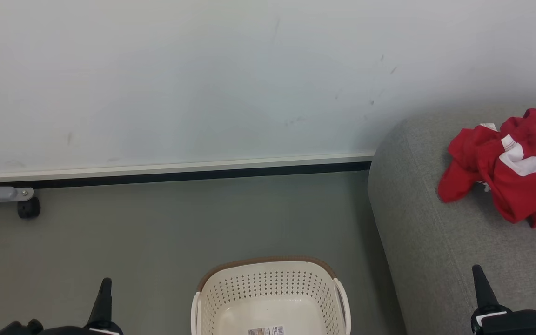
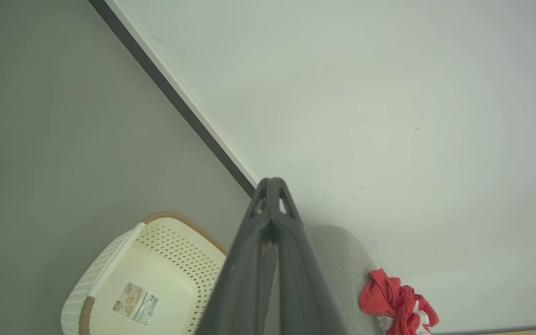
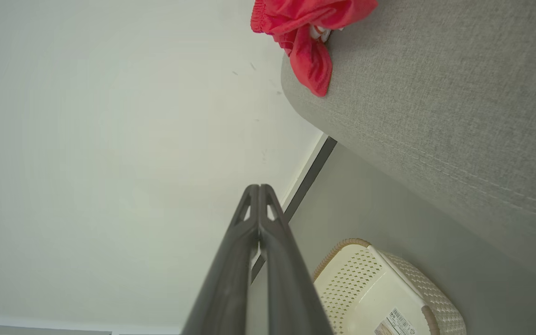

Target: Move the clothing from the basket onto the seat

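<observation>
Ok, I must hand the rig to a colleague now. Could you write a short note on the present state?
Left gripper: shut, empty, low beside the basket.
Right gripper: shut, empty, at the seat's near edge.
Clothing: crumpled red and white heap on the seat.
Done: the basket looks empty, its bottom bare but for a sticker label.
Left: probably nothing; check the basket's near end first.

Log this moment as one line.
clothing: on seat | basket: empty | left gripper: shut, holding nothing | right gripper: shut, holding nothing
</observation>
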`<state>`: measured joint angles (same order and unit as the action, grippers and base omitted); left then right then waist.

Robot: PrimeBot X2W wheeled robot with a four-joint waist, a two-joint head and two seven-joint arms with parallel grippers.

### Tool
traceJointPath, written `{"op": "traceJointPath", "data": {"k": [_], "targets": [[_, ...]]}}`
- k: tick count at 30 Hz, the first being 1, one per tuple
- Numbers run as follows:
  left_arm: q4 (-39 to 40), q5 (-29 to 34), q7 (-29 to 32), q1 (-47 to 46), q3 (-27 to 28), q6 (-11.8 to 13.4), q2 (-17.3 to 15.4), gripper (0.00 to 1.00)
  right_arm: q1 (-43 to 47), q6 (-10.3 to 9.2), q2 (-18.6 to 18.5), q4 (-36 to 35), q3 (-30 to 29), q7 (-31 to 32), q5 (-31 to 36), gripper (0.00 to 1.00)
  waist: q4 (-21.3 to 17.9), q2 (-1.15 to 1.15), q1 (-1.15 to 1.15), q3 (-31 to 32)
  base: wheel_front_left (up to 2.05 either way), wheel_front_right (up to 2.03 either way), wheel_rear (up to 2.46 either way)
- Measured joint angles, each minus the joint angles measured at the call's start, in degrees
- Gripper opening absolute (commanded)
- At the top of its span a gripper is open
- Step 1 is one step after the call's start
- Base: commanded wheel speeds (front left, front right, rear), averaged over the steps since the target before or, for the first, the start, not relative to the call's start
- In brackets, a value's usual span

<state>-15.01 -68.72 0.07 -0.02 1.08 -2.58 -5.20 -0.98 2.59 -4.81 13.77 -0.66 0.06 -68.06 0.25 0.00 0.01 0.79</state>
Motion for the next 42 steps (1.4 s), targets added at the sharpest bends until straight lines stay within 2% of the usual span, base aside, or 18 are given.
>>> {"op": "traceJointPath", "data": {"k": [30,42], "targets": [[-1.90,-22.05,6.36,-4.31,4.07,-4.24,2.64,0.00,-3.77,4.15,2.20,3.31,-6.84,6.22,-23.15,0.00,-0.25,0.00,-0.01,-0.89,0.00,0.00,0.00],[-1.92,-22.99,6.44,-4.61,4.16,-4.50,2.75,0.00,-4.31,4.32,2.25,3.35,-6.97,6.44,-23.37,0.00,-0.25,0.00,-0.01,-0.89,0.00,0.00,0.00]]}}
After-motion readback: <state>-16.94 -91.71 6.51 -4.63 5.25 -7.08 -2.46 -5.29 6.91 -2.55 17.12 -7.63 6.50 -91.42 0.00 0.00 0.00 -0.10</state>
